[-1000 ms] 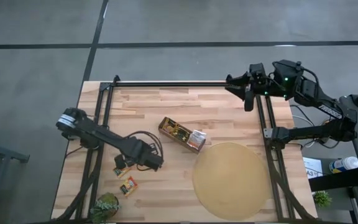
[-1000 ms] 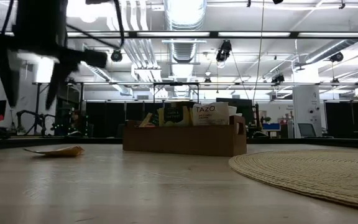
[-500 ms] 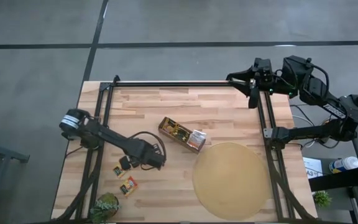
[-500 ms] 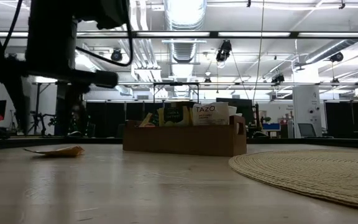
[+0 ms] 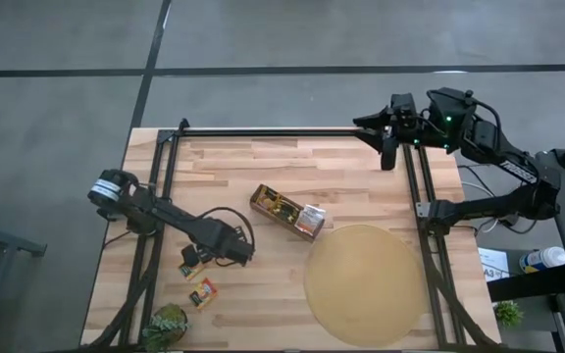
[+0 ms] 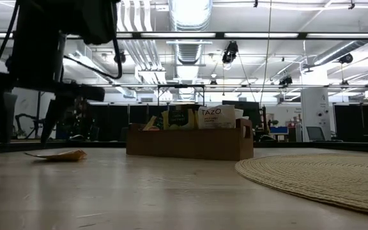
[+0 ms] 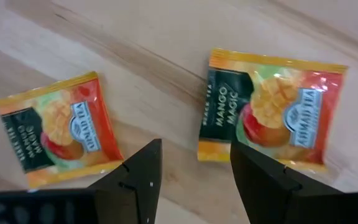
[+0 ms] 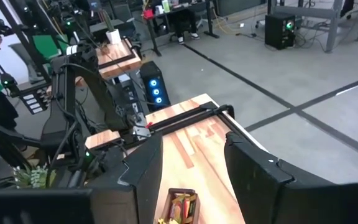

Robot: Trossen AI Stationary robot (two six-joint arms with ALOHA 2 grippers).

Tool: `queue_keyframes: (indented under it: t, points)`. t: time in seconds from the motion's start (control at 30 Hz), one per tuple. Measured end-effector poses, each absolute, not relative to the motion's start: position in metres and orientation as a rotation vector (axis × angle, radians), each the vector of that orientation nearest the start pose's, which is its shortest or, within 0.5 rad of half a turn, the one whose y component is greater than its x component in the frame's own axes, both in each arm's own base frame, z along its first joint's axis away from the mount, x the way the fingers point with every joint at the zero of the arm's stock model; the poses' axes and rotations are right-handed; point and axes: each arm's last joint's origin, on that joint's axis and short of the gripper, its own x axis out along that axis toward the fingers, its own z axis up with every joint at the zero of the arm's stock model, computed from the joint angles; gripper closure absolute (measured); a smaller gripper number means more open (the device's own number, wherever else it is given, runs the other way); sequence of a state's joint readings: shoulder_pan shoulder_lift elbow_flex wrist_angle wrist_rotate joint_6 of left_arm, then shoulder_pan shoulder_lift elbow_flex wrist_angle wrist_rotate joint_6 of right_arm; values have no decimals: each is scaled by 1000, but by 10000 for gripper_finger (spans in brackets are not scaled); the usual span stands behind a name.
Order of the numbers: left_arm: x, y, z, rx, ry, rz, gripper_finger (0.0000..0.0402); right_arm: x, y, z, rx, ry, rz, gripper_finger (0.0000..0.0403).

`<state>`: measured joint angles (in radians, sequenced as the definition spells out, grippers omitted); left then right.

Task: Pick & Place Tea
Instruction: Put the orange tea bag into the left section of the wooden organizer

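Orange-red sachets point(image 7: 271, 111) point(image 7: 56, 135) lay flat on the tabletop point(image 5: 263, 304), thin, light and likely slippery foil. The left end effector point(image 7: 194, 171) hung open and empty above them; an edge pinch seemed best. The right end effector point(image 8: 191, 165) waited open at the far corner.

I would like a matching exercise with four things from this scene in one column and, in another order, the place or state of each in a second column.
Things:
1. left gripper
2. right gripper
3. wooden box
4. round mat

Places or states:
A. lying flat at the table's near right part
B. open, above two tea sachets at the table's left
C. holding upright tea packets, mid-table
D. open, raised over the table's far right corner

Pairs: 1-B, 2-D, 3-C, 4-A
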<state>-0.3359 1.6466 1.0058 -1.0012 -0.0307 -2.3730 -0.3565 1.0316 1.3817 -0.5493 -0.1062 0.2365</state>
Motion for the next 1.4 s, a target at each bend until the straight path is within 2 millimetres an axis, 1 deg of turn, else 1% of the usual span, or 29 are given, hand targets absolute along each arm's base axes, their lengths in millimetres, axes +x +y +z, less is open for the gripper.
queue_keyframes:
  t: [0.23, 0.4, 0.63, 0.83, 0.9, 1.0, 1.23, 1.3, 1.4]
  points:
    - [246, -85, 162, -1522, 925, 1541, 218, 186, -66, 449, 305, 173, -275, 234]
    - [240, -82, 155, -1501, 931, 1566, 218, 188, -67, 448, 311, 180, -277, 234]
    - [235, -78, 139, -1549, 923, 1521, 218, 191, -68, 446, 312, 188, -279, 234]
    - [232, -76, 135, -1548, 931, 1518, 224, 194, -69, 445, 318, 193, -280, 234]
    - [231, -76, 134, -1544, 938, 1514, 237, 194, -69, 445, 316, 191, -280, 234]
    - [230, -75, 133, -1541, 945, 1516, 270, 194, -69, 446, 312, 188, -281, 234]
    - [229, -75, 131, -1548, 964, 1519, 384, 194, -69, 446, 307, 187, -281, 234]
    - [229, -75, 131, -1552, 962, 1516, 396, 194, -69, 446, 301, 188, -280, 234]
    - [229, -75, 130, -1557, 959, 1511, 400, 193, -69, 446, 284, 189, -278, 234]
